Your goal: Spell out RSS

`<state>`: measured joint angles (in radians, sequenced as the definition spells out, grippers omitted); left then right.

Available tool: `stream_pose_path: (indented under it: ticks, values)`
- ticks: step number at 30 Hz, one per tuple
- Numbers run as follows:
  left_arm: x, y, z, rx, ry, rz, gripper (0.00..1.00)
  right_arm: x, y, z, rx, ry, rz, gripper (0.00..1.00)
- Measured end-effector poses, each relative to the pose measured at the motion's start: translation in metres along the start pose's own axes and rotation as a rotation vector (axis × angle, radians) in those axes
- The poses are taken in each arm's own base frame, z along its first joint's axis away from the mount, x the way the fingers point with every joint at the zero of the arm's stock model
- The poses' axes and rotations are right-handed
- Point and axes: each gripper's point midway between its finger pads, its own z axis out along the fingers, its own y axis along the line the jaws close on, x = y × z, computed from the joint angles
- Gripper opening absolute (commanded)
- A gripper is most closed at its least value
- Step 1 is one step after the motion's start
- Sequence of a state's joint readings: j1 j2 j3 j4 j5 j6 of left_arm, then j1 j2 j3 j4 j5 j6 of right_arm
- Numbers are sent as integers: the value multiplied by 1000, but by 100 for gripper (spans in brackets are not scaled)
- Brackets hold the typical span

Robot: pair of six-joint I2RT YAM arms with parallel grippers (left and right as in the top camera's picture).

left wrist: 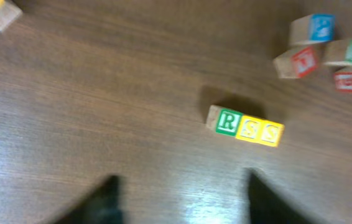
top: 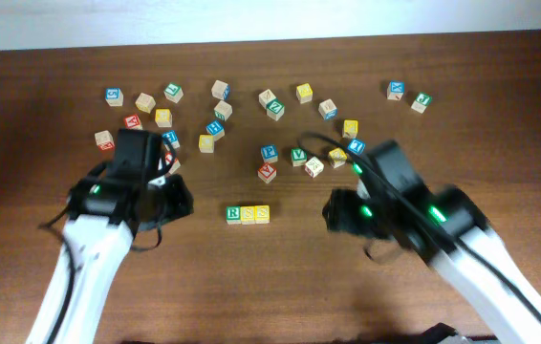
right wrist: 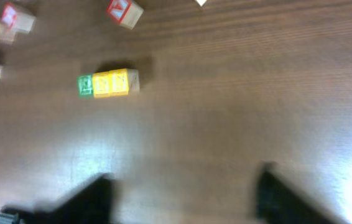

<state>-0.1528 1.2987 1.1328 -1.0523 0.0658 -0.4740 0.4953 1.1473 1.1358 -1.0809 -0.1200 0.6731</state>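
Note:
Three letter cubes stand touching in a row on the table: a green-bordered R cube, then two yellow S cubes. The row also shows in the left wrist view, R, S, S, and in the right wrist view. My left gripper is open and empty, left of the row. My right gripper is open and empty, right of the row. Neither touches the cubes.
Several loose letter cubes lie scattered across the far half of the table, among them a red cube, a green V cube and a blue cube. A cluster of cubes sits right of the left gripper.

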Motion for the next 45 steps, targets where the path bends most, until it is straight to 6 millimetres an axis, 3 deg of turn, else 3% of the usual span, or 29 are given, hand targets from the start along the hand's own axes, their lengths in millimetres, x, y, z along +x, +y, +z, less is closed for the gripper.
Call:
stream_pose_path:
  ticks: [3,5,10,17,20,22,26,30,34,36,38,40,45]
  values:
    - [0,-1,-18,27,-53,2,99,17,-5,-42,-34,-85,-50,98]
    - [-1,-2,-18,28,-54,2,99,26,-14,-51,-18,-88,-53,98]
    - [-1,-2,-18,28,-54,2,99,37,-26,-45,48,-21,-46,98]
    - [-1,-2,-18,28,-54,2,99,36,-30,-10,153,99,-38,98]
    - [-1,-2,-18,27,-54,2,99,36,-30,-11,152,97,-38,98]
    - [-1,-2,-18,28,-54,2,99,29,-36,-26,122,30,6,98]
    - [-1,-2,-18,28,-54,2,99,5,-73,-73,98,-206,198,98]
    - [-1,-2,-18,28,-54,2,99,12,-82,-118,24,-412,238,98]
    - [-1,-2,-18,28,-54,2,99,24,-97,-145,49,-557,242,98]
    - [-1,-2,-18,28,-54,2,99,9,-100,-158,37,-689,259,98]
    - [-1,-2,-18,29,-56,2,99,-21,-99,-161,-8,-873,218,98]
    - [-1,-2,-18,28,-54,2,99,-39,-88,-150,-88,-993,77,98]
    - [-1,-2,-18,27,-53,2,99,-30,-83,-109,-153,-1105,-170,98]
